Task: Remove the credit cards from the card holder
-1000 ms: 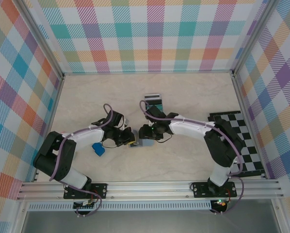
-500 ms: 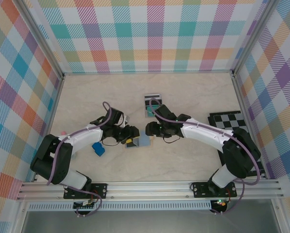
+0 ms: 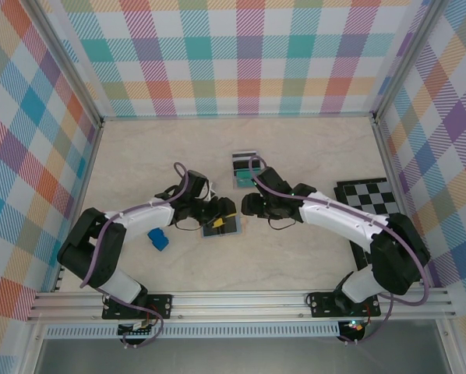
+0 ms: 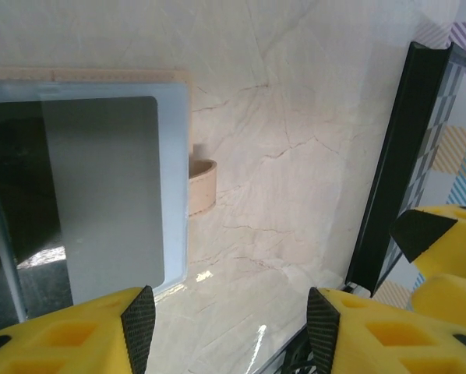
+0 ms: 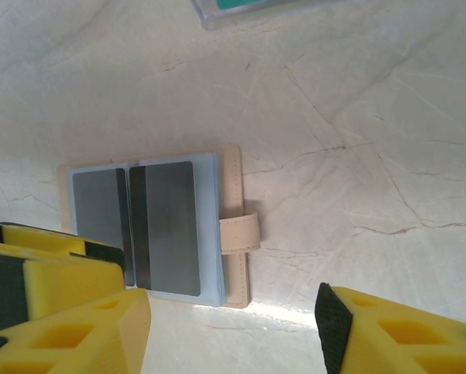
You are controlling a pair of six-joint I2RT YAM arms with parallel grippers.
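The card holder (image 5: 151, 226) lies open and flat on the table, tan outside and blue-grey inside, its strap (image 5: 239, 234) pointing right. Two grey credit cards (image 5: 167, 222) sit in its sleeves, one with a dark stripe. In the top view the card holder (image 3: 224, 227) lies between both arms. My left gripper (image 4: 231, 331) is open, low over the holder's edge, with bare table between its fingers. My right gripper (image 5: 233, 327) is open too, just right of the holder and holding nothing. A teal credit card (image 3: 245, 179) and a striped one (image 3: 245, 159) lie in a clear tray behind.
A small bright-blue block (image 3: 158, 238) lies left of the holder by my left arm. The black-and-white checkered mat (image 3: 373, 195) covers the table's right side under my right arm. Checked walls close in the back and both sides.
My left gripper has opened and shifted right. The card holder, on the table between both grippers before, now lies open flat there. My right gripper has backed off to the right.
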